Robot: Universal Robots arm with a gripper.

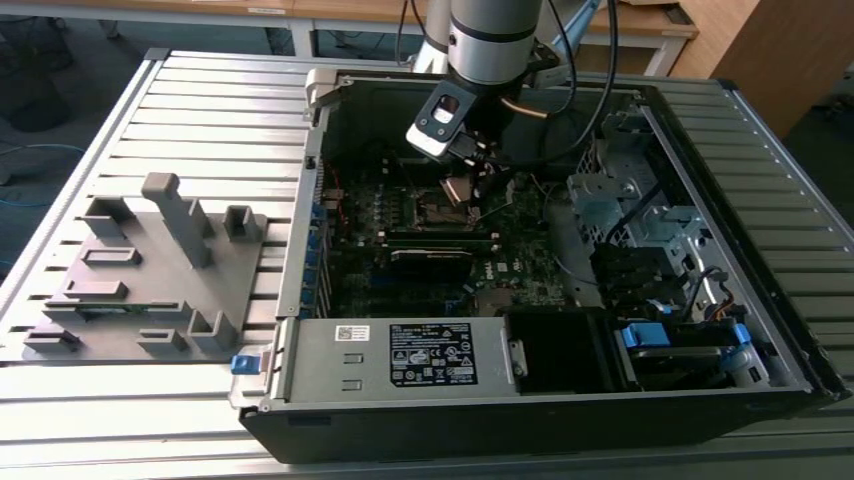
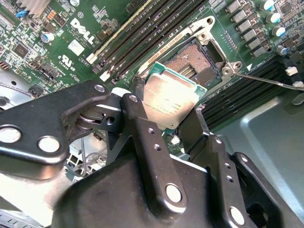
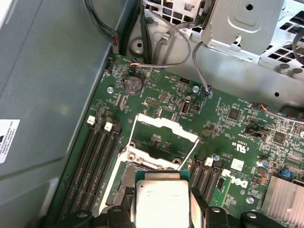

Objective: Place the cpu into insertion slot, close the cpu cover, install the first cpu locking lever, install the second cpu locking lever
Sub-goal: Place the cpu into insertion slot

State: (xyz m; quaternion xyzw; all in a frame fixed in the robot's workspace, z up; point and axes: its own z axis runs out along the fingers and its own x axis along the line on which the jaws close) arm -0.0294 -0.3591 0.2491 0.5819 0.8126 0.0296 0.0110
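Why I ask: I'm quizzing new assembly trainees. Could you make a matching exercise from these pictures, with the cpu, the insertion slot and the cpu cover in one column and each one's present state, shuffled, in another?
Things:
1. small flat square silvery-grey metal cpu
2. small square dark insertion slot with a thin metal rim
3. thin square silvery metal cpu cover

States:
A. swung open, off the socket
B. clamped in the jaws of the gripper
C. uncovered, with nothing seated in it

Pairs: 1-B, 2-C, 3-A.
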